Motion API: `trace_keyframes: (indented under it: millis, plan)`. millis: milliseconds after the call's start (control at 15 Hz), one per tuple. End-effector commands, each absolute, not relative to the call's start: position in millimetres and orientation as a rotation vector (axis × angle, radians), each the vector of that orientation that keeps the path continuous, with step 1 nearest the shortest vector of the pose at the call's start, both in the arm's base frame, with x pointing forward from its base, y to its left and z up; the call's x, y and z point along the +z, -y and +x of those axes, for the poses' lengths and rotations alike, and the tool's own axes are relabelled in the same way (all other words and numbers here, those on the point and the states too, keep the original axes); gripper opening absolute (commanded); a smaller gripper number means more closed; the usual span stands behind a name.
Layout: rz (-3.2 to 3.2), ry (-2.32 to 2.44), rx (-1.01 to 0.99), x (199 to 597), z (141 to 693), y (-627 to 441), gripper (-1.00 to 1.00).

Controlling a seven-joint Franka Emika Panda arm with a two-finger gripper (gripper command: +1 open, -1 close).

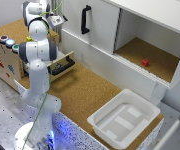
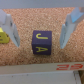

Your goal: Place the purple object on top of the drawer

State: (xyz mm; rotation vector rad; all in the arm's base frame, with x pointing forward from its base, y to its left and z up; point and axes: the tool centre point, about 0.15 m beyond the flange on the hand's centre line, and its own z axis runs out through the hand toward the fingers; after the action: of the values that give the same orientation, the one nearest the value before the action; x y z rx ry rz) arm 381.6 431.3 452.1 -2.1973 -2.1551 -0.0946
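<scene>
The purple object (image 2: pixel 42 42), a cube with yellow markings on its face, rests on a cork surface in the wrist view. My gripper (image 2: pixel 39 42) is open around it; one finger (image 2: pixel 11 27) stands at each side, with a gap to the cube. In the exterior view the arm hides the cube, and the hand (image 1: pixel 56 20) hangs over the wooden box unit (image 1: pixel 5 60). The drawer (image 1: pixel 60 64) of that unit is pulled partly out, its black bar handle (image 1: pixel 64 67) facing the cork floor.
A yellow block (image 2: pixel 4 36) lies close beside one finger. Small round buttons (image 1: pixel 7 41) sit on the box unit. A white cabinet with a vertical black handle (image 1: pixel 85 19), a red object (image 1: pixel 145 62) in its open compartment, and a white bin (image 1: pixel 124 117) are nearby.
</scene>
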Motion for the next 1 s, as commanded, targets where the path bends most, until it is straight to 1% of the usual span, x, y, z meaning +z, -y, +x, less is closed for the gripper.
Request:
trace_keyframes:
  millis: [0,600,933]
  plan:
    - [-2.315,2.097,0.057,473,378,-424,1.0]
    - [-2.513,1.735,0.004,476,353,-354,1.0]
    - [-2.686,1.528,0.021,480,344,-295,1.0]
